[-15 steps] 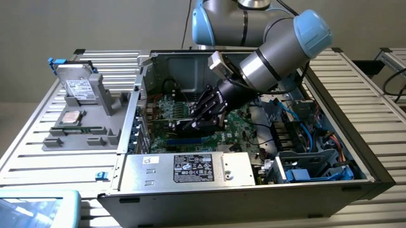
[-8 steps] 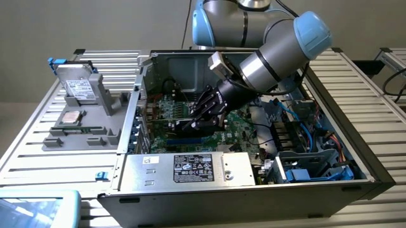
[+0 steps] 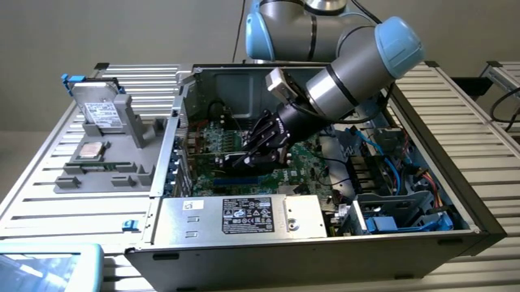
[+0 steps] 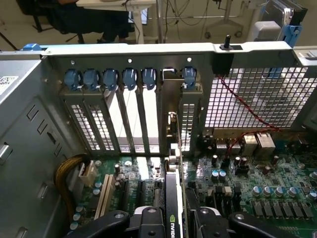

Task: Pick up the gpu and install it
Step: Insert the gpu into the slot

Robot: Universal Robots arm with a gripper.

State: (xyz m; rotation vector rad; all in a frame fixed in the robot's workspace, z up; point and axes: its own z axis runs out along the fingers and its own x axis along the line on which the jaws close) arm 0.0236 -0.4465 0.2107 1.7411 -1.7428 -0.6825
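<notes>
**A:** What is seen in the exterior view?

**B:** The gripper (image 3: 258, 159) is found deep inside the open computer case (image 3: 455, 201), just above the green motherboard (image 3: 305, 155).

**A:** And in the wrist view?

**B:** The gpu (image 4: 173, 198) is held upright, edge-on, over the motherboard, pinched from both sides by the black fingers (image 4: 148, 220). Its silver bracket (image 4: 170, 99) is set against the rear slot panel (image 4: 114, 119). Whether it is seated cannot be told.

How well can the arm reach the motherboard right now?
Probably fine: the case is open on its side, and the gripper is down inside it over the motherboard, with the gpu in its grip. Nothing seems to block it.
</notes>
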